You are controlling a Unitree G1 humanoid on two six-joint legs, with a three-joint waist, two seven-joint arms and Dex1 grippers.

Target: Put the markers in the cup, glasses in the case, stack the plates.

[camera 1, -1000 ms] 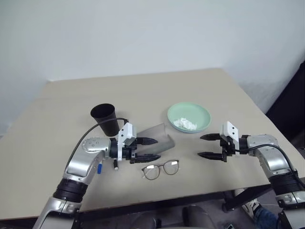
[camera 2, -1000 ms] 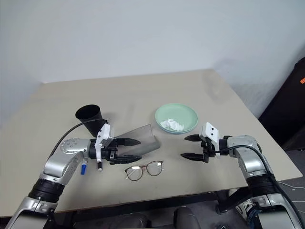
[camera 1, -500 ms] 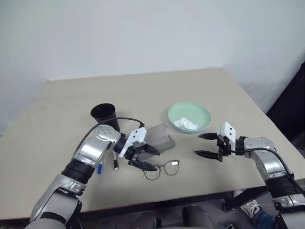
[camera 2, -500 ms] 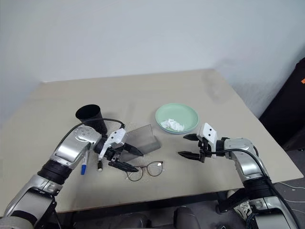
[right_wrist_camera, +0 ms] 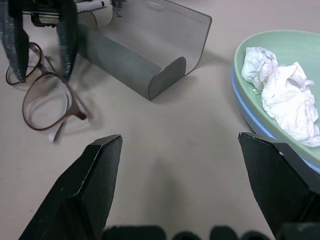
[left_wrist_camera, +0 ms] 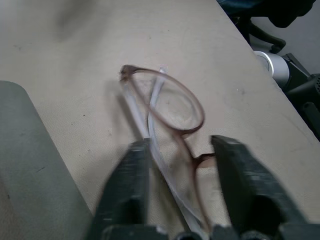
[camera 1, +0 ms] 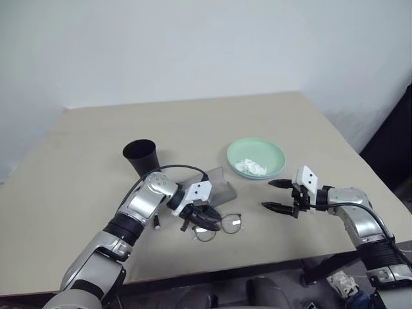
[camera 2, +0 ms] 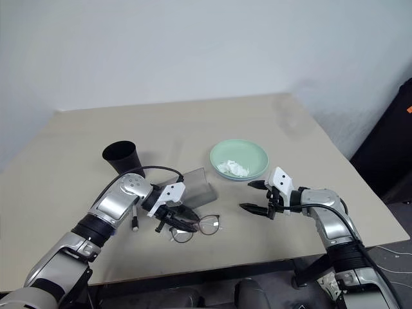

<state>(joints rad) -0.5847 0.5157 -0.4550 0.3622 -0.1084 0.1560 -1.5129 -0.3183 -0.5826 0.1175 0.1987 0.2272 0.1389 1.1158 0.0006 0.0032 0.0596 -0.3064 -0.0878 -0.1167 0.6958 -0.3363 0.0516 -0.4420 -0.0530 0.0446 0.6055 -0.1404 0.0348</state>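
The glasses [camera 2: 196,227], thin brown wire frames with roundish clear lenses, are laid folded on the worktop [camera 2: 212,129] near its front edge, with two black fingers [left_wrist_camera: 235,185] set astride the bridge. Just behind them the grey case [camera 2: 187,187] is seen lying open, its frosted lid raised. The black cup [camera 2: 122,158] is stood upright behind and to the left of the case. A white marker [camera 2: 136,222] with a black cap is laid beside the case. The mint green plate [camera 2: 239,158] is stacked on the light blue plate [right_wrist_camera: 245,112] to the right, with crumpled tissue held in it.
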